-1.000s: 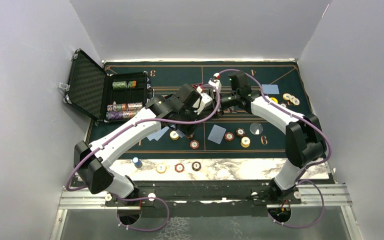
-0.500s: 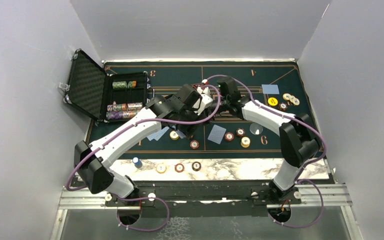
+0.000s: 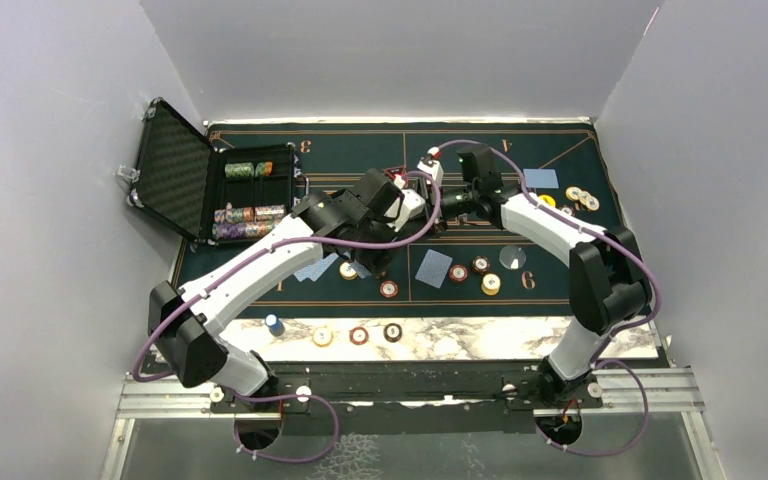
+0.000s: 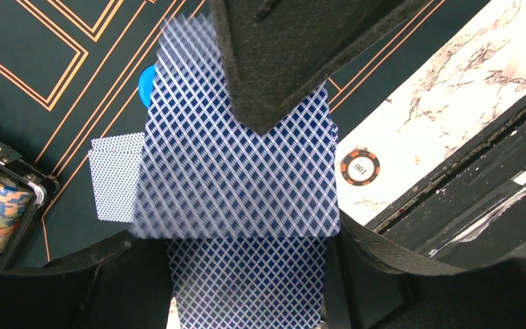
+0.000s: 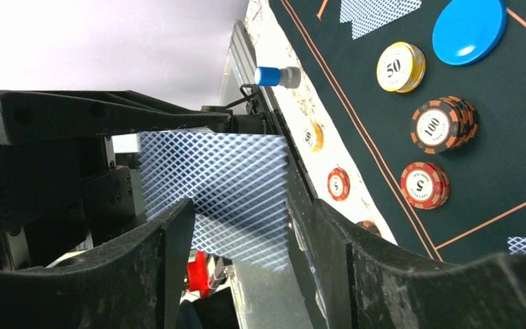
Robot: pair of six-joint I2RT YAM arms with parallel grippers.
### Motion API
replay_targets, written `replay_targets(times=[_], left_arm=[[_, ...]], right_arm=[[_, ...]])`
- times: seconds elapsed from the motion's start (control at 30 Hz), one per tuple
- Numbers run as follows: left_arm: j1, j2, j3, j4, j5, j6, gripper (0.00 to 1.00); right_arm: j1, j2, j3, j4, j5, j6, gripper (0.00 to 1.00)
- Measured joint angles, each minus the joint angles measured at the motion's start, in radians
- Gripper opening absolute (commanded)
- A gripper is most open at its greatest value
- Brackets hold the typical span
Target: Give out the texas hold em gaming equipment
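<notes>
Gripping blue-backed playing cards (image 4: pixel 236 178), left fingers (image 4: pixel 383 264) face spread right fingers (image 5: pixel 356 274).

Marble table (image 3: pixel 480 338) with felt mat (image 3: pixel 360 145), case (image 3: pixel 175 170), chips (image 3: pixel 359 335)

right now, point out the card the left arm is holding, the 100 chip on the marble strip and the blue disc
held card (image 4: pixel 233 178), left wrist view, middle of its blue patterned back
100 chip (image 4: pixel 360 167), left wrist view, centre of its white face
blue disc (image 5: pixel 469 31), right wrist view, middle of its top

Blue-wht diamond-lattice cards (image 4: pixel 233 178), grn mat (image 4: pixel 20 41)
</notes>
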Motion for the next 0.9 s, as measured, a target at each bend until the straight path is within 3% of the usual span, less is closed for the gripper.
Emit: replay_targets(times=[0.13,0.2,0.3,0.6,0.9], left_arm=[[0.000,0.000,0.000,0.007,0.000,0.000,0.00],[0.000,0.000,0.000,0.010,0.001,0.000,0.00],[0.000,0.000,0.000,0.013,0.001,0.000,0.00],[0.000,0.000,-0.021,0.016,0.001,0.000,0.00],[0.000,0.000,-0.029,0.018,0.000,0.004,0.00]], right_arm=[[-0.004,0.000,-0.002,0.039,-0.011,0.034,0.66],[-0.004,0.000,-0.004,0.073,-0.026,0.063,0.58],[-0.004,-0.005,-0.025,0.140,-0.037,0.109,0.36],[-0.007,-0.005,-0.107,0.270,-0.055,0.236,0.25],[-0.007,-0.013,-0.070,0.200,-0.054,0.202,0.09]])
